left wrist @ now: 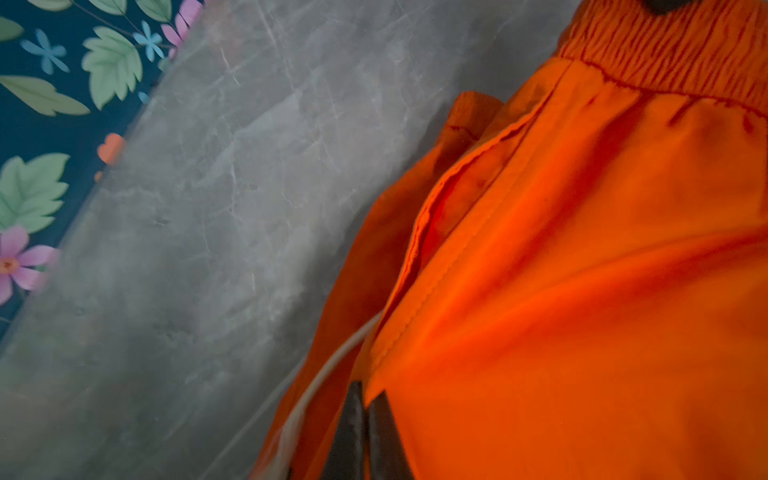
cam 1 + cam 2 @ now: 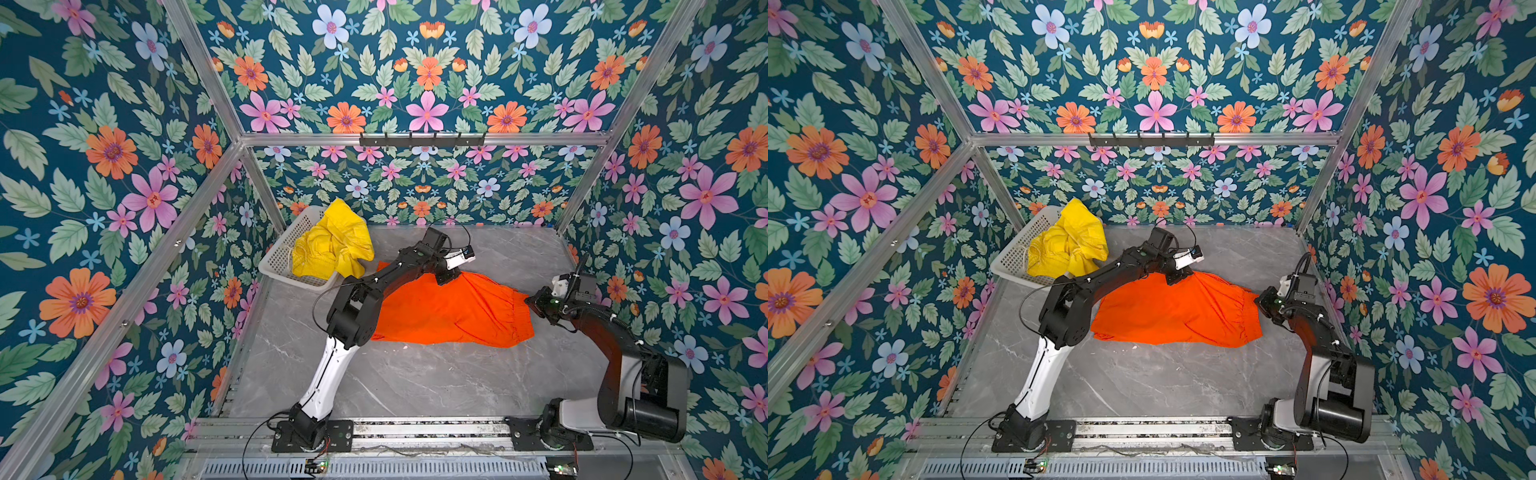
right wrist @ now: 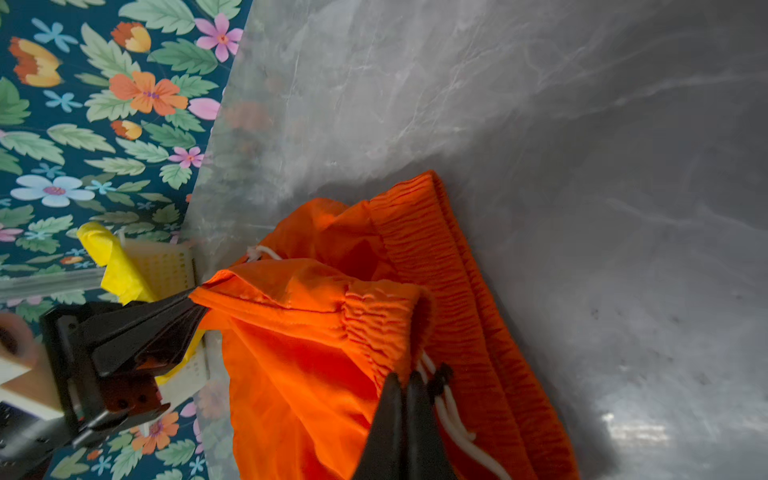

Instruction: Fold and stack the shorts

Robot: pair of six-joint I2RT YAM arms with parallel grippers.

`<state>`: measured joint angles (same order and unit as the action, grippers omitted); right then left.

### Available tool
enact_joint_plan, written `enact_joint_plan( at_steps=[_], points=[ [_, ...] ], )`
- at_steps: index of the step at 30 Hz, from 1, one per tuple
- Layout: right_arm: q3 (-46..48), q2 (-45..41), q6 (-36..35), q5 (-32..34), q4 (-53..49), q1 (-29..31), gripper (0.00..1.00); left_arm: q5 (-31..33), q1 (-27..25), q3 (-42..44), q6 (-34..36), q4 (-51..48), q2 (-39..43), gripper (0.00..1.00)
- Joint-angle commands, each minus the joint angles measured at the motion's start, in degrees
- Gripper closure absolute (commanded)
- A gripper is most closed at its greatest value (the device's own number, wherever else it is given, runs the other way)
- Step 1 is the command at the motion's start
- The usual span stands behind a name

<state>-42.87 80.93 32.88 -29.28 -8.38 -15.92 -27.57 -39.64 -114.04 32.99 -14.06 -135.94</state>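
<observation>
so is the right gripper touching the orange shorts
Touching. In the right wrist view the right gripper is shut on the orange shorts, pinching their gathered top edge.

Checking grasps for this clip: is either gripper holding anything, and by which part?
Both hold the orange shorts: right gripper pinches the gathered waistband by the drawstring, left gripper a seamed edge on the far side.

The black-jointed, white-shelled left arm (image 2: 330,370) is carrying black cables (image 2: 314,305). At frame right, the matching right arm (image 2: 619,353) is showing a green light (image 2: 553,300).
</observation>
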Motion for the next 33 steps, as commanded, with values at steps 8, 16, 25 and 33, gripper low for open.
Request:
enact_joint_plan(
  at_steps=[8, 16, 25, 33],
  points=[
    [-4.6, 5.6, 0.9, 3.3, 3.0, 0.0, 0.51, 9.1, -0.2, -5.0, -8.9, 8.5, -3.2, 0.47],
    [-5.6, -8.3, -5.8, 8.0, -5.1, 3.7, 0.49, 12.8, 0.1, 12.2, -18.0, 6.2, 13.1, 0.42],
    [-7.5, 7.2, -5.3, -1.3, 1.4, 12.1, 0.5, 5.7, -1.6, 26.1, -34.8, 17.9, 18.0, 0.43],
    [-11.4, 18.2, -3.0, -5.0, 3.5, 9.9, 0.5, 2.9, -6.3, 19.8, -33.7, 18.5, 12.9, 0.4]
  ],
)
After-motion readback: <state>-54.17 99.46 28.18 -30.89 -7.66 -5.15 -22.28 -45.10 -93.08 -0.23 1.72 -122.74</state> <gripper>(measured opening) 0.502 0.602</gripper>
